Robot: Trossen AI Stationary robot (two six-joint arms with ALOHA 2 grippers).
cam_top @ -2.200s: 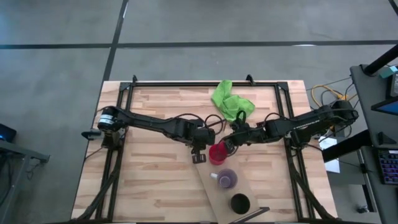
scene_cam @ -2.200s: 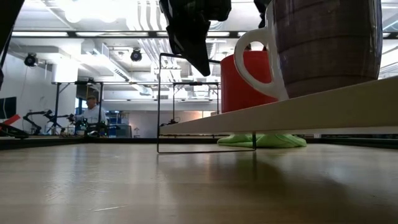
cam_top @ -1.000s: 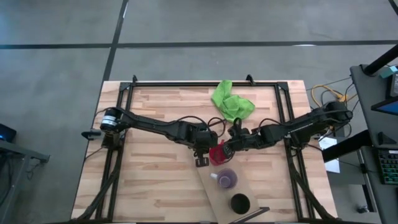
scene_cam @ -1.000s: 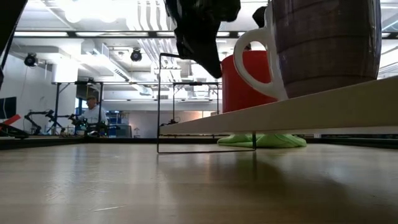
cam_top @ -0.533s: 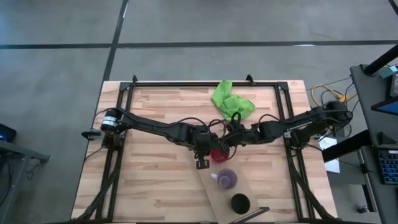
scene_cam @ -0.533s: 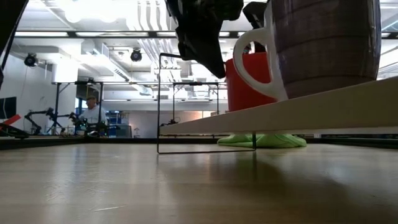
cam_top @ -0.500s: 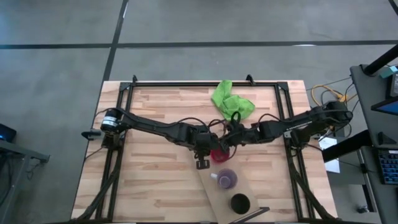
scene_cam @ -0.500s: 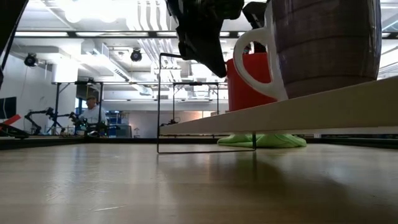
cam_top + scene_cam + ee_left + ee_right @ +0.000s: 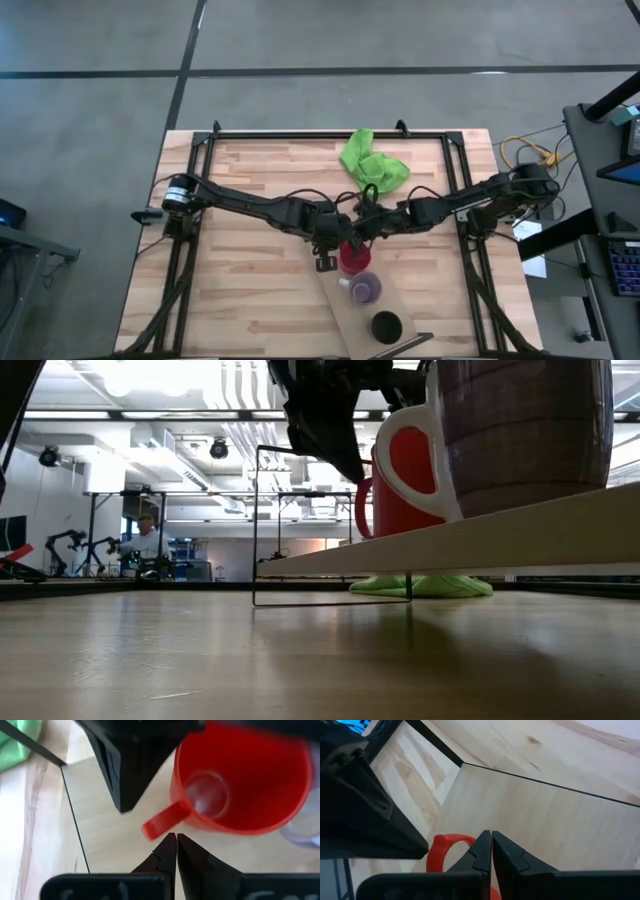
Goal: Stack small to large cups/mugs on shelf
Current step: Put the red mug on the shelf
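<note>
The red cup (image 9: 352, 258) stands upright at the far end of the light-wood shelf (image 9: 345, 310). The purple cup (image 9: 364, 288) and then the black cup (image 9: 386, 326) stand nearer on the shelf. In the left wrist view the red cup (image 9: 240, 785) shows its handle (image 9: 162, 822). My left gripper (image 9: 176, 839) is shut just short of the handle's outer end. My right gripper (image 9: 352, 238) is shut over the cup's far side. In the right wrist view (image 9: 491, 837) the handle loop (image 9: 442, 847) lies beside its fingers. My left gripper has its shut fingertips (image 9: 170, 845) right at the outer end of the red cup's handle (image 9: 150, 829); whether they touch it I cannot tell. My right gripper comes slanting down from the table's right, its shut fingers over the cup's far rim; the gripper itself hides the place of contact.
A crumpled green cloth (image 9: 372, 165) lies on the slatted tabletop behind the arms. A black frame runs round the table. The shelf (image 9: 450, 545) sits raised above the tabletop in the low view. A person (image 9: 150, 540) is far off in the room.
My right gripper has gone toward the table's left, over the red cup. The red cup has slid a little along the shelf toward the purple cup. It has also turned, so that its handle now shows on the side of my left gripper.
</note>
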